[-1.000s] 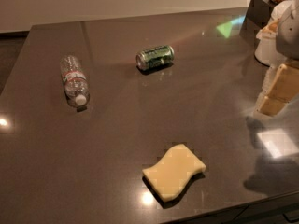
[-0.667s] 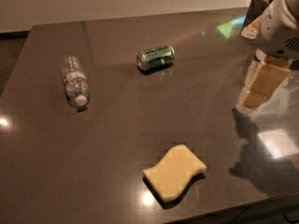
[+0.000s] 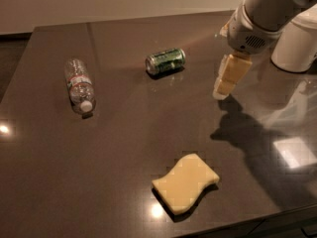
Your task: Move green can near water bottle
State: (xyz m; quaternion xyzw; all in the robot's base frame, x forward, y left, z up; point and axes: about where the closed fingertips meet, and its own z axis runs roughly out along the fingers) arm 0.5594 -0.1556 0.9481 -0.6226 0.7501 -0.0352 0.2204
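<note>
Three things lie on the table: the green can on its side toward the back, the water bottle well left of it, a yellow sponge nearer. My gripper hangs right of the can; open or closed, I cannot tell.

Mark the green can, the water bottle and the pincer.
green can (image 3: 165, 61), camera view: middle of its label.
water bottle (image 3: 78, 85), camera view: middle of its clear body.
pincer (image 3: 221, 92), camera view: its lower tip, hanging right of the green can.
</note>
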